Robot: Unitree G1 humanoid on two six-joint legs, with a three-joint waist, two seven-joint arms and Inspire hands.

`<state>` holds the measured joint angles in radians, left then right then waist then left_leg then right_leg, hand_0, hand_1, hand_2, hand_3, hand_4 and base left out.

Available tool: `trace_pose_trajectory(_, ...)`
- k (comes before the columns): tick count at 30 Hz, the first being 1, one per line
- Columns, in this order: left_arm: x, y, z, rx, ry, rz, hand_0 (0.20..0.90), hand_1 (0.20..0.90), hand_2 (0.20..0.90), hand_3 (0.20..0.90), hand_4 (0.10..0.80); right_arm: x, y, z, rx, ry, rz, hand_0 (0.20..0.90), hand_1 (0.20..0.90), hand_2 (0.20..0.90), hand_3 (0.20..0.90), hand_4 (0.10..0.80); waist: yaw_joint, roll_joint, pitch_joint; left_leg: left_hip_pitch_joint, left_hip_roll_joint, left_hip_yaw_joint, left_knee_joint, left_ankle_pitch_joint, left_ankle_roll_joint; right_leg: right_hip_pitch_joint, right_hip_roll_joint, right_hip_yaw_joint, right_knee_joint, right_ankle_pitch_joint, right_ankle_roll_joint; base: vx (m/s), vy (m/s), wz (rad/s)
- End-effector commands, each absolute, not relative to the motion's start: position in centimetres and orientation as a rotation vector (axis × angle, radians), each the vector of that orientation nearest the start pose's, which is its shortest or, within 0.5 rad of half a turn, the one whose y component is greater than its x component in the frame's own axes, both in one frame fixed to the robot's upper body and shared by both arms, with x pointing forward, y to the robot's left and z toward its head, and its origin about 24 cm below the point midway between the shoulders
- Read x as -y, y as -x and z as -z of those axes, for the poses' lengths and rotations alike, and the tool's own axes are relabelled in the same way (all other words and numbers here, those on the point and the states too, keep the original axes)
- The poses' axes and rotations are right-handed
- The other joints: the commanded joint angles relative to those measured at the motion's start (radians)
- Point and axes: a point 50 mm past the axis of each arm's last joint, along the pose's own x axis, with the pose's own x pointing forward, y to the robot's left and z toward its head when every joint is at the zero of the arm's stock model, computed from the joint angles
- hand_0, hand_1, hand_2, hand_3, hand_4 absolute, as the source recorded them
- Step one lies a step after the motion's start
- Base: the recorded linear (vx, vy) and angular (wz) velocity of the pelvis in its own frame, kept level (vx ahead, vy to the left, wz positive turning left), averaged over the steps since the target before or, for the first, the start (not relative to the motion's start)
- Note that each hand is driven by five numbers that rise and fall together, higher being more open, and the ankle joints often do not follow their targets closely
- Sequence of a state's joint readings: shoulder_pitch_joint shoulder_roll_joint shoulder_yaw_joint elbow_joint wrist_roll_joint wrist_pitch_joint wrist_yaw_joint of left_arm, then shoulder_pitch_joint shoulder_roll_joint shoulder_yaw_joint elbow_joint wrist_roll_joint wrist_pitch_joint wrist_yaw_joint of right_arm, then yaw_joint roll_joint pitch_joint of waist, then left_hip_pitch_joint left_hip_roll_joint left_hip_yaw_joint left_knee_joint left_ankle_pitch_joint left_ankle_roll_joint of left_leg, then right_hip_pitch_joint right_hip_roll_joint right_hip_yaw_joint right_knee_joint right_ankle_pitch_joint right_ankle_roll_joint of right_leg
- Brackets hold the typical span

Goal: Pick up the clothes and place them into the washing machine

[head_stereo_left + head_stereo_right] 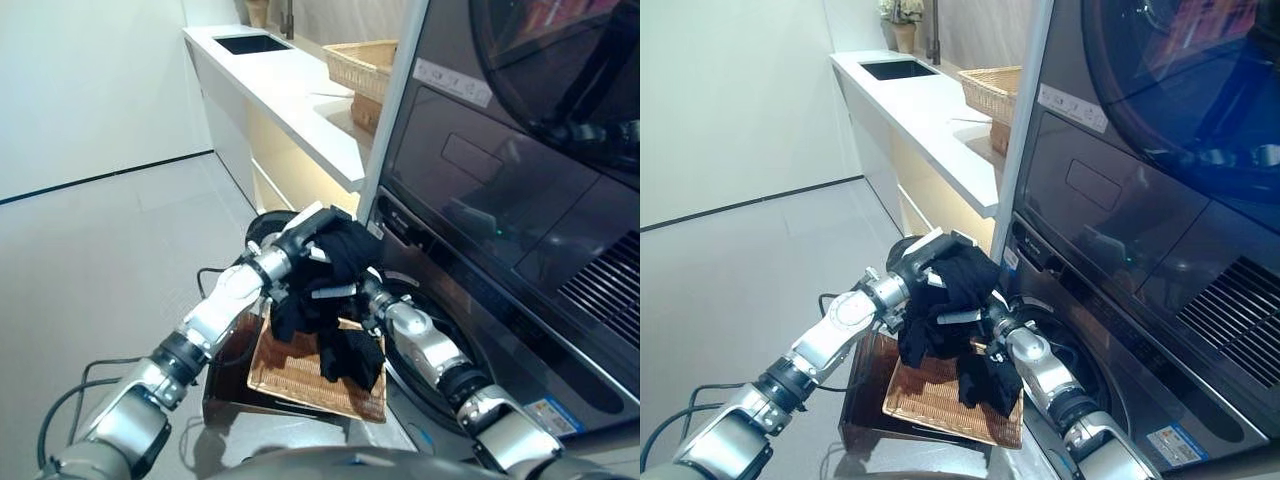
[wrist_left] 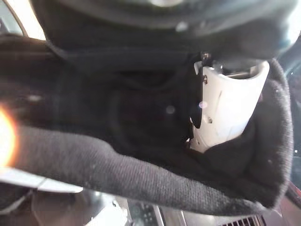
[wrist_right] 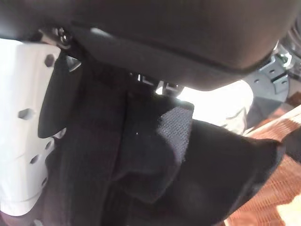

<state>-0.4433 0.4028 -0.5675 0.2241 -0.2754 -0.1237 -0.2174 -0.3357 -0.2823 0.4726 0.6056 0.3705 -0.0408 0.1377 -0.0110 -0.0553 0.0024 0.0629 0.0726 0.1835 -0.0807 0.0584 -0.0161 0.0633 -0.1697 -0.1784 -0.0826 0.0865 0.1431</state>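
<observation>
1. The left hand [image 1: 930, 262] is wrapped in the black garment [image 1: 952, 305]. Its wrist view shows the white-covered thumb [image 2: 225, 106] pressed into dark knit cloth that folds round it, so I judge it closed on the fabric at the bundle's upper edge.
2. The right hand [image 1: 345, 300] comes in from below and to the right, buried in the same bundle. Its wrist view shows the white thumb cover [image 3: 23, 127] with cloth draped over it, which I read as a hand still open at the garment's lower part.
3. The garment hangs between the two hands, its lower part still resting on the wicker tray [image 1: 290, 375]. One loose tail [image 1: 350, 360] hangs down onto the weave.
4. The tray sits on a dark stand [image 1: 865, 420] on the floor, just beside the washing machine [image 1: 520, 200].
5. The round drum opening [image 1: 1055, 345] shows low behind the right forearm, close to the bundle.
6. To do the carry well, both hands should likely hold firm and move together toward that opening. The tail probably needs gathering or lifting so it does not snag on the tray rim or the door edge.
</observation>
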Motion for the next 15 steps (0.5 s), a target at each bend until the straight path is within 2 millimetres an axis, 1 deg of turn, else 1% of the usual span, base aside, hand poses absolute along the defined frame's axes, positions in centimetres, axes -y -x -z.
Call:
trace_pose_trajectory(1, -3.7, -29.8, -16.3, 0.496, -0.129, 0.871, 0.2, 0.2, 0.2, 0.2, 0.3, 9.7, -32.0, -2.8, -0.146, 0.008, -0.513, 0.387, 0.387, 0.387, 0.387, 0.433, 0.033, 0.006, -0.064, 0.025, -0.003, -0.031, -0.007, -0.031, -0.033, 0.002, -0.014, -0.015, 0.011, 0.049, 0.018, 0.0, 0.0, 0.0)
trace_pose_trajectory(2, -3.8, -29.8, -16.2, 0.494, -0.129, 0.867, 0.2, 0.2, 0.2, 0.2, 0.3, 9.8, -32.0, -2.8, -0.142, 0.008, -0.51, 0.2, 0.2, 0.2, 0.2, 0.3, 0.033, 0.006, -0.064, 0.026, -0.003, -0.031, -0.007, -0.032, -0.033, 0.002, -0.014, -0.014, 0.012, 0.049, 0.018, 0.0, 0.0, 0.0)
trace_pose_trajectory(8, -4.3, -30.0, -16.1, 0.491, -0.133, 0.845, 0.2, 0.2, 0.2, 0.2, 0.3, 10.8, -31.9, -2.9, -0.125, 0.021, -0.466, 0.2, 0.2, 0.2, 0.2, 0.3, 0.032, 0.007, -0.063, 0.027, -0.004, -0.03, -0.007, -0.033, -0.033, 0.001, -0.016, -0.011, 0.011, 0.049, 0.019, 0.0, 0.0, 0.0)
trace_pose_trajectory(12, -4.5, -30.1, -16.2, 0.5, -0.15, 0.838, 0.2, 0.2, 0.2, 0.2, 0.3, 11.6, -31.8, -2.8, -0.119, 0.078, -0.46, 0.2, 0.2, 0.2, 0.2, 0.3, 0.03, 0.007, -0.064, 0.028, -0.003, -0.031, -0.007, -0.035, -0.033, 0.0, -0.015, -0.01, 0.013, 0.048, 0.019, 0.0, 0.0, 0.0)
trace_pose_trajectory(15, -4.6, -30.1, -16.2, 0.505, -0.16, 0.838, 0.2, 0.2, 0.2, 0.2, 0.3, 12.1, -31.8, -2.7, -0.119, 0.086, -0.441, 0.2, 0.2, 0.2, 0.2, 0.3, 0.03, 0.008, -0.064, 0.028, -0.004, -0.031, -0.007, -0.035, -0.033, 0.001, -0.016, -0.01, 0.012, 0.048, 0.019, 0.0, 0.0, 0.0)
